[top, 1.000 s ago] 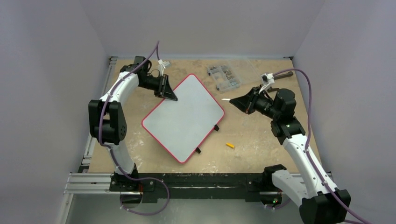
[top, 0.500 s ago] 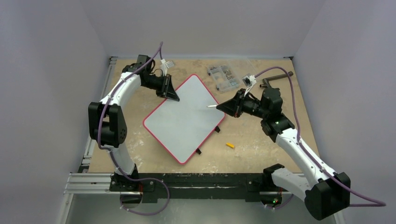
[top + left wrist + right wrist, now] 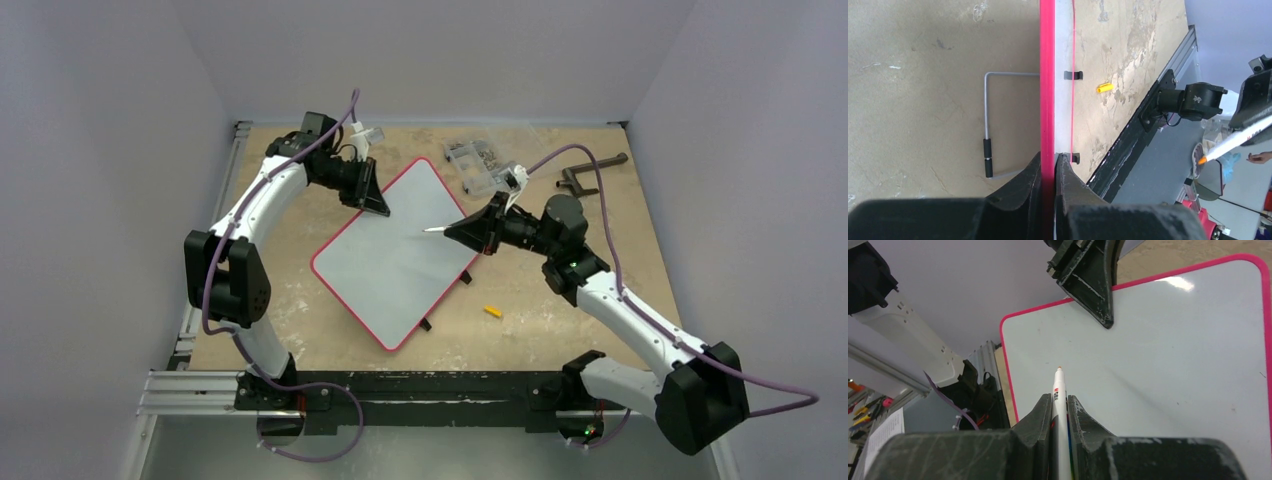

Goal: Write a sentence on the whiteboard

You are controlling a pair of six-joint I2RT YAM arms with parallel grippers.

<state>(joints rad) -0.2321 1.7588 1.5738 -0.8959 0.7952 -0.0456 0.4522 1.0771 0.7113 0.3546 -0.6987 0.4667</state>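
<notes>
The whiteboard (image 3: 390, 262) with its red rim lies diagonally mid-table, its far-left edge raised. It is blank; no sentence shows on it. My left gripper (image 3: 377, 207) is shut on that raised edge; in the left wrist view the jaws (image 3: 1049, 160) pinch the red rim (image 3: 1047, 75) edge-on. My right gripper (image 3: 467, 233) is shut on a white marker (image 3: 440, 229) whose orange tip points left over the board's upper middle. In the right wrist view the marker (image 3: 1058, 390) sits between the fingers (image 3: 1059, 402), its tip well clear of the white surface (image 3: 1173, 365).
A clear parts box (image 3: 480, 165) stands at the back, beside a dark metal tool (image 3: 585, 175). A yellow cap (image 3: 491, 311) lies on the table right of the board's near corner. A grey wire stand (image 3: 986, 125) shows behind the board.
My right gripper has carried the marker leftward from beside the board to over it. My left gripper has barely moved and still holds up the board's far-left edge.
</notes>
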